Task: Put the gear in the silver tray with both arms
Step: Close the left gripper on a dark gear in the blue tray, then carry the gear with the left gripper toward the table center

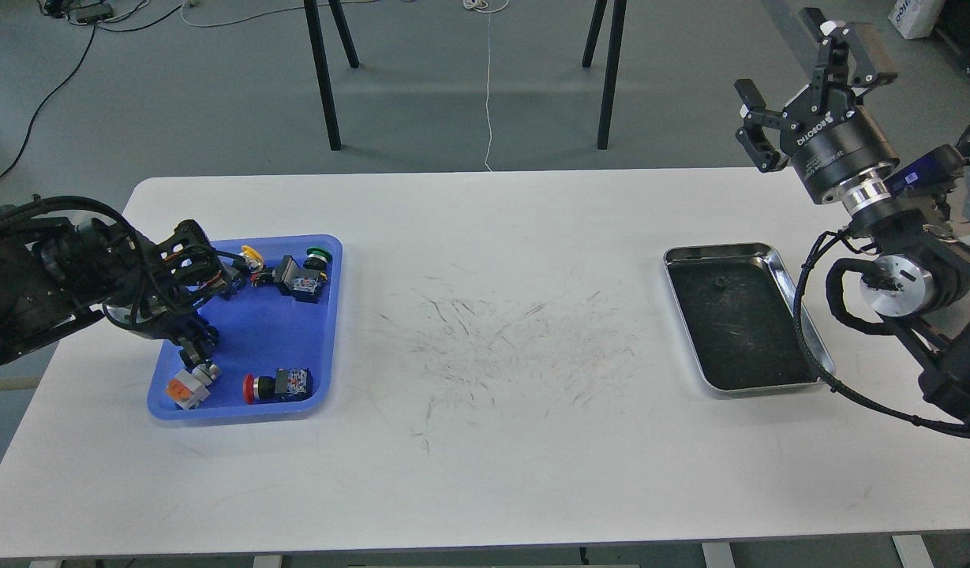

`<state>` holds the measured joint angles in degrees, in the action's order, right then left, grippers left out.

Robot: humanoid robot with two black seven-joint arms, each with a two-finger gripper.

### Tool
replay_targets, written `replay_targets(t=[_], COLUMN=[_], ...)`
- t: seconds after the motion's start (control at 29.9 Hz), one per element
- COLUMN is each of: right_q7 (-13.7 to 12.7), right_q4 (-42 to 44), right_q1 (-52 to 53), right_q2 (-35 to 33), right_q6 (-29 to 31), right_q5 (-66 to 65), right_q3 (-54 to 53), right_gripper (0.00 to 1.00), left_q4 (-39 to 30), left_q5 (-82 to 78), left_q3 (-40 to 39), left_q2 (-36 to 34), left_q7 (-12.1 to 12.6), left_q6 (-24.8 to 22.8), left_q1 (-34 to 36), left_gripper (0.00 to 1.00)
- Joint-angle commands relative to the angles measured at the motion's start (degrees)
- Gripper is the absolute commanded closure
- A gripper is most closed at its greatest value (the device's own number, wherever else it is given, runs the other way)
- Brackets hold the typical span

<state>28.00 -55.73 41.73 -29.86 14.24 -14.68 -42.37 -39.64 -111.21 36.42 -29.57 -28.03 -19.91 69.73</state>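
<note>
From the head view, the silver tray point(749, 317) lies on the right part of the white table point(485, 442), its dark bottom bare but for one tiny dark speck near the far end. The right gripper point(800, 59) hangs high beyond the tray's far corner, fingers spread apart and holding nothing. The left gripper point(199, 341) reaches down into the blue tray point(295, 331) just above an orange-and-white switch point(186, 386); whether its fingers are apart cannot be told. Red, green and yellow push buttons lie in the blue tray.

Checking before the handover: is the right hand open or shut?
Open: the right hand hangs raised beyond the table's far edge, its two black fingers spread wide, nothing between.
</note>
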Motion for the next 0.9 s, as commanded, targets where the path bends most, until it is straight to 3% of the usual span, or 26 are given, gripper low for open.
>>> replay_targets(t=[0.0, 0.27, 0.87], right_q7=[0.0, 0.0, 0.0], right_q4=[0.0, 0.0, 0.4], right_q1=[-0.2, -0.3, -0.6], right_q2=[0.0, 0.0, 0.1], right_q6=[0.0, 0.0, 0.0], right_q5=[0.0, 0.0, -0.1], right_q3=[0.0, -0.2, -0.2], right_gripper=[0.02, 0.02, 0.02], left_q4=[0.0, -0.2, -4.5], left_q5=[0.0, 0.1, 3.0], left_q3=[0.1, -0.1, -3.0], left_q2=[0.3, 0.4, -1.6], left_q7=[0.0, 0.0, 0.0], left_q6=[0.6, 2.4, 2.8], left_q1=[0.0, 0.0, 6.2], left_gripper=[0.73, 0.79, 0.79])
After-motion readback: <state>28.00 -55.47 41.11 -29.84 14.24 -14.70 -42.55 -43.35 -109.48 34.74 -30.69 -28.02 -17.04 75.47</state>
